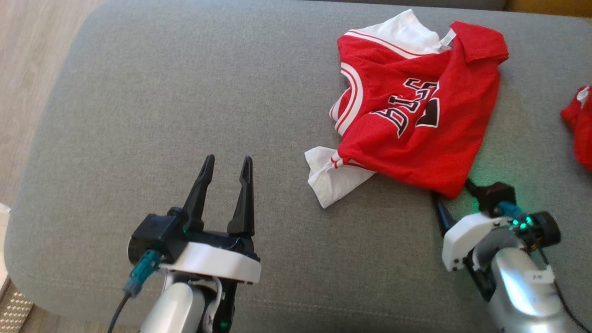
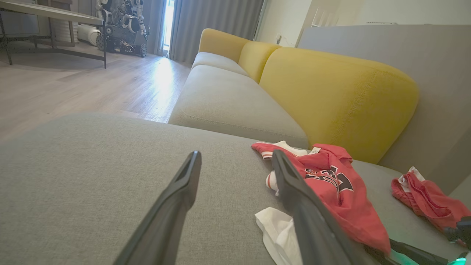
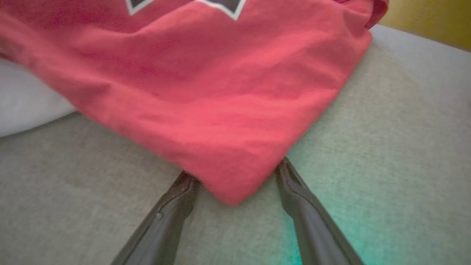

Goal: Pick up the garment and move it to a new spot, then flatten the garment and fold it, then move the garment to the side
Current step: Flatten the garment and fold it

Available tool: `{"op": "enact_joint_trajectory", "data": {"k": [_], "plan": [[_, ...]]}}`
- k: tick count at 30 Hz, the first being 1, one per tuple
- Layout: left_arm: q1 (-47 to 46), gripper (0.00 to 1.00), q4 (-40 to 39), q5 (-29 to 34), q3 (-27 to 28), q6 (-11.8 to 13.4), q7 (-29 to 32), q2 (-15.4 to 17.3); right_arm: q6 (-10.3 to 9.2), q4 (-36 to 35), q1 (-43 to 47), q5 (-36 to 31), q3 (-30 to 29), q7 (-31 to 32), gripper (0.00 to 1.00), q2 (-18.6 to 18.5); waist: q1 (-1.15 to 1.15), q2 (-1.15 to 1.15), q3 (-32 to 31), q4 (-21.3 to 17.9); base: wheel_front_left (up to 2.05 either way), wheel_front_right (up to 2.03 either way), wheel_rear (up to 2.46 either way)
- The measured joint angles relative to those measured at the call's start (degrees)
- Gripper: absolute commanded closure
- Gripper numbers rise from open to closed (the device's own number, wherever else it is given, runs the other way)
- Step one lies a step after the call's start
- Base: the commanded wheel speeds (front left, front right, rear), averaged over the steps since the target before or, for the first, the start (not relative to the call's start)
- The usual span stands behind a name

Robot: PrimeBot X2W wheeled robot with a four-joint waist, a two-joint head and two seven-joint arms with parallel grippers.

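Garment (image 1: 416, 111): red and white jersey, loosely folded, lying on the grey seat cushion (image 1: 185, 92) towards its far right
Left gripper (image 1: 229, 159): jaws wide open, holding nothing, over bare cushion left of the garment
Right gripper (image 3: 234, 171): jaws spread wide, tips tucked under the garment's near corner, which drapes over them unpinched
Second red cloth (image 1: 580, 125): at the cushion's right edge, apart from the garment

— What's the left hand (image 1: 229, 159) made of?
— Two long black tapered fingers (image 1: 199, 194), a white plate (image 1: 217, 266), a teal plug (image 1: 143, 268), a dark cable (image 1: 118, 314).
— The right forearm (image 1: 520, 282)?
— Silver, white label, green light.
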Motion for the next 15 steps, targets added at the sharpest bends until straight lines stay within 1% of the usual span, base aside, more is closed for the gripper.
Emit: {"op": "enact_joint_trajectory", "data": {"k": [5,6,7,8,13,15], "plan": [[-1.28,0.00,-0.30,-0.01,-0.30,0.18,0.00,-0.01,0.00,2.96,-2.90,-2.59,-3.99,-1.91,0.00,0.11,0.00,0.00,0.87,0.40,0.00,0.00,0.00],[-1.34,0.00,-0.32,-0.01,-0.30,0.20,0.00,-0.01,0.00,3.41,-3.19,-2.76,-4.50,-2.45,0.31,0.18,0.00,0.00,0.98,0.40,0.00,0.00,0.00],[-1.34,0.00,-0.30,-0.02,-0.32,0.25,0.00,-0.01,0.00,3.92,-3.54,-2.80,-4.92,-3.07,0.84,0.25,0.00,0.00,1.03,0.37,0.00,0.00,0.00],[-1.34,0.00,-0.29,-0.08,-0.34,0.32,0.00,-0.01,0.00,4.33,-3.90,-3.18,-5.32,-3.71,1.00,0.31,0.00,0.00,1.00,0.33,0.00,0.00,0.00],[-1.32,0.00,-0.12,-0.10,-0.23,0.67,0.00,-0.01,0.00,4.78,-4.28,-6.13,-7.58,-6.87,1.00,0.02,0.00,0.00,-0.07,-0.23,0.00,0.00,0.00],[-1.26,0.00,0.05,-0.10,-0.10,0.66,0.00,-0.01,0.00,4.23,-4.28,-7.64,-7.92,-7.55,1.00,-0.68,0.00,0.00,-0.81,-0.65,0.00,0.00,0.00]]}}
